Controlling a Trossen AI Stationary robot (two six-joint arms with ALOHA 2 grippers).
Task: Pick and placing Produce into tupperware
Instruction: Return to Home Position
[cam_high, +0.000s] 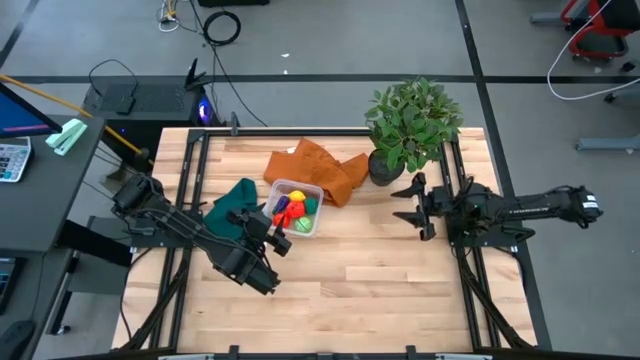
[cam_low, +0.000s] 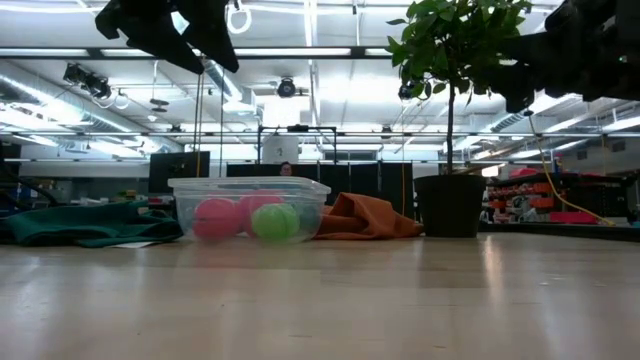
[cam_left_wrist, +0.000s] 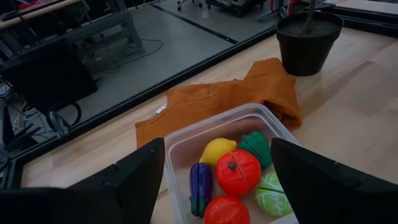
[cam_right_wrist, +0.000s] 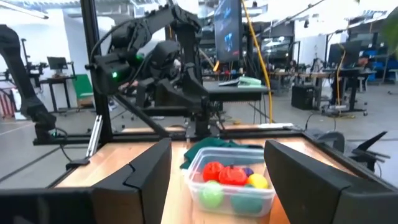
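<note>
Clear tub (cam_high: 311, 189) holds the produce (cam_high: 290, 208); left gripper (cam_high: 272, 237), spread and empty beside it, should lift clear before retracting; right gripper (cam_high: 408, 203) idles spread at right.

Four viewpoints, all placed by the tupperware (cam_high: 306, 226).
High: straight down from far above the tupperware, whole table (cam_high: 400, 280) in frame. Low: at table-top level, well apart from the tupperware, facing its side wall with the room behind. Left wrist: close above the tupperware, tilted down into it, orange cloth (cam_left_wrist: 211, 102) beyond. Right wrist: farther off, nearly level across the table toward the tupperware. Shared by all four: the tupperware and its produce (cam_left_wrist: 237, 172).
</note>
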